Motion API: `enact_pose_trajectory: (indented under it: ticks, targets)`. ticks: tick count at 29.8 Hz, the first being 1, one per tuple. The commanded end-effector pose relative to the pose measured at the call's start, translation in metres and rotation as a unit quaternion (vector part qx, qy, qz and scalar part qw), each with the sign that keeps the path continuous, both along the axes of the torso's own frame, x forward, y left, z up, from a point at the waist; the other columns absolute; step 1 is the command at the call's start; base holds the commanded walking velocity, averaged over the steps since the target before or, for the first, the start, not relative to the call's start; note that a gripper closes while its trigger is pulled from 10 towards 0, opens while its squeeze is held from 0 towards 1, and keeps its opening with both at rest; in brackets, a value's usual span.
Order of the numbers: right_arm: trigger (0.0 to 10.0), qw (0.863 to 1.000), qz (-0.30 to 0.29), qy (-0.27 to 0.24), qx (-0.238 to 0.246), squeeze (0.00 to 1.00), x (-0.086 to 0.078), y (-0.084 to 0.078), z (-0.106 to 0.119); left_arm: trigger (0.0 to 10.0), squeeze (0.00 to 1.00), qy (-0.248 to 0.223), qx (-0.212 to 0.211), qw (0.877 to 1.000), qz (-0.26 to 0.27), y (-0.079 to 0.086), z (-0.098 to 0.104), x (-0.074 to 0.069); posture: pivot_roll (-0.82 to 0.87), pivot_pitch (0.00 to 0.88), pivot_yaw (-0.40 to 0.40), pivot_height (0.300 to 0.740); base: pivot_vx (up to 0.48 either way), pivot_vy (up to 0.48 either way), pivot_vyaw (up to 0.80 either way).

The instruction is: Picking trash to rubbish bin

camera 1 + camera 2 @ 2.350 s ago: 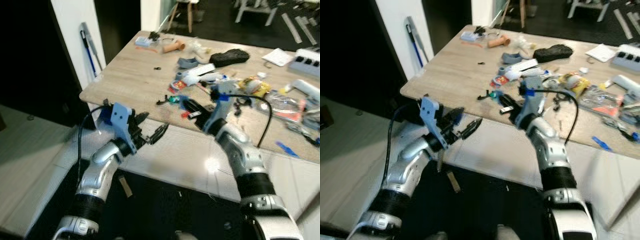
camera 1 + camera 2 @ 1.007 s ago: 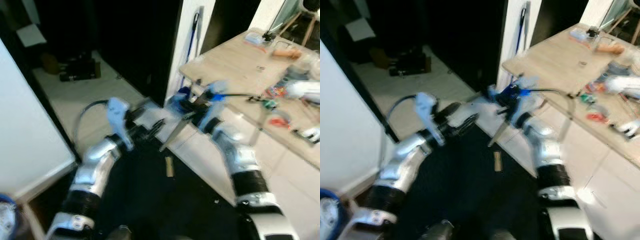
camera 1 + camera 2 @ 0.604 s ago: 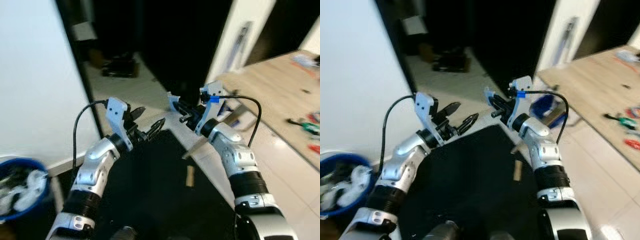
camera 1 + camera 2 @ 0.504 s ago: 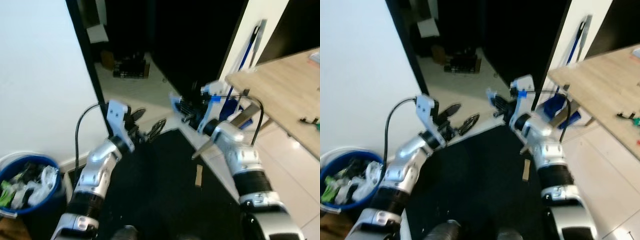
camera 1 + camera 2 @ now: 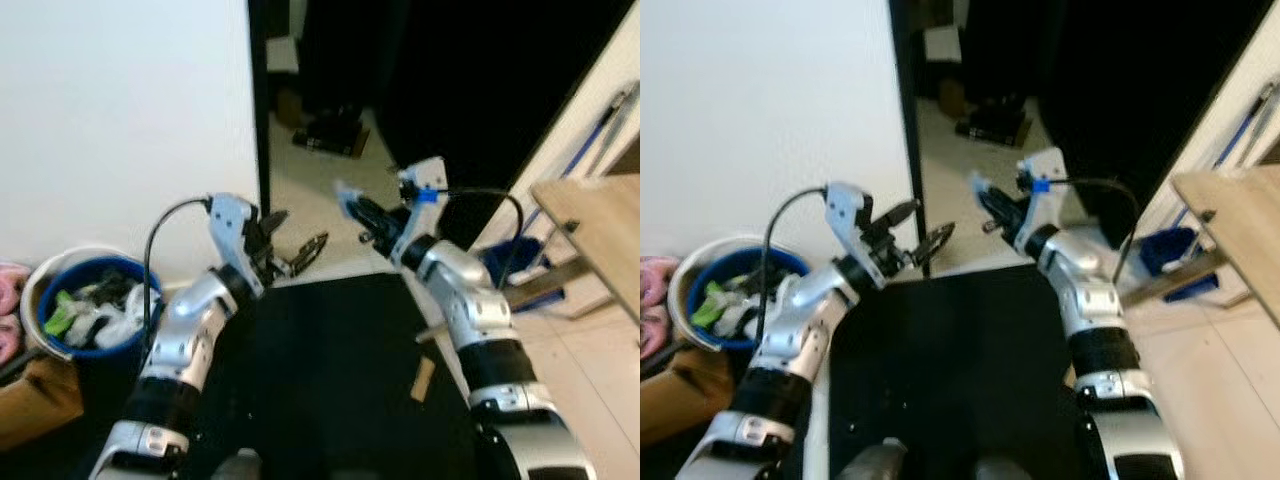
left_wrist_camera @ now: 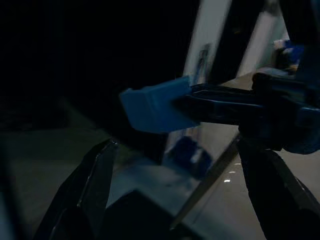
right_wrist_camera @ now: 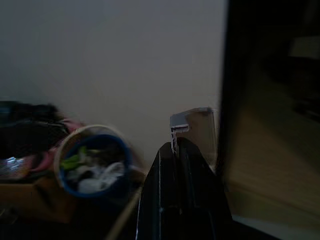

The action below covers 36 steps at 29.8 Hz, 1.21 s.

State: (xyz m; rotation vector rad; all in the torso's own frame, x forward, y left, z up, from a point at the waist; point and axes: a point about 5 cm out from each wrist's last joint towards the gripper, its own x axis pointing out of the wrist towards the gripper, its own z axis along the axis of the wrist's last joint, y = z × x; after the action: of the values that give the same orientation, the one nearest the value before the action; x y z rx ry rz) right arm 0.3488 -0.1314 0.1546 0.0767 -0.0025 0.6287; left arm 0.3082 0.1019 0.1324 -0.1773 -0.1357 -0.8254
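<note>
My right gripper (image 5: 352,212) is raised at chest height in front of me, its fingers pinched together on a small pale blue piece of trash (image 5: 346,201) that sticks out past the fingertips; from my left wrist the same piece reads as a blue block (image 6: 152,109) clamped at the end of the right fingers. My left gripper (image 5: 296,246) is held up just left of it, the two black fingers spread apart with nothing between them. The two grippers are near each other but not touching. The rubbish bin (image 5: 52,291), blue inside a pale rim, stands on the floor at the far left, against the white wall (image 5: 120,110), well apart from the held trash. It already holds white and green crumpled scraps (image 5: 95,310); from the right wrist it appears beyond the closed fingers, low beside the wall (image 7: 92,165). A brown box (image 5: 40,405) sits just in front of the bin. A dark mat (image 5: 330,380) covers the floor under me, and a small tan strip (image 5: 422,378) lies on its right edge. The worktop corner (image 5: 590,215) shows at far right, with a blue item (image 5: 512,262) on the floor below it.
</note>
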Motion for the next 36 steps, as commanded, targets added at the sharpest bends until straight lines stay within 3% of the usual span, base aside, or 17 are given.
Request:
enact_pose_trajectory:
  ticks: [1,8,16,24,36]
  targets:
    - [10.0,1.000,-0.004,0.006,-0.005,0.00,-0.001,-0.003,-0.005,10.0,0.00,0.007,0.007,1.000,-0.004,-0.003,-0.005,-0.001,-0.04,0.000,-0.037,0.740,0.000,0.000,0.80]
    - [10.0,1.000,-0.007,0.001,-0.003,0.00,0.000,-0.004,-0.003,10.0,0.00,-0.005,0.006,1.000,-0.011,-0.006,-0.002,-0.001,-0.04,0.000,-0.032,0.740,0.000,0.000,0.80]
    - [10.0,1.000,0.008,-0.003,0.009,0.00,-0.004,0.003,-0.004,10.0,0.00,-0.041,-0.026,0.999,-0.015,-0.012,0.019,-0.003,-0.02,0.000,-0.029,0.740,0.000,0.000,0.80]
    - [10.0,1.000,0.009,-0.008,0.008,0.00,-0.002,0.003,-0.002,10.0,0.00,-0.025,-0.032,0.999,0.019,-0.006,0.010,0.002,-0.03,0.000,-0.025,0.740,0.000,0.000,0.80]
    - [10.0,0.999,0.017,-0.015,-0.025,0.00,-0.004,0.007,-0.006,10.0,0.00,-0.008,-0.019,0.999,0.028,-0.004,0.003,0.003,-0.02,0.000,-0.032,0.740,0.000,0.000,0.80]
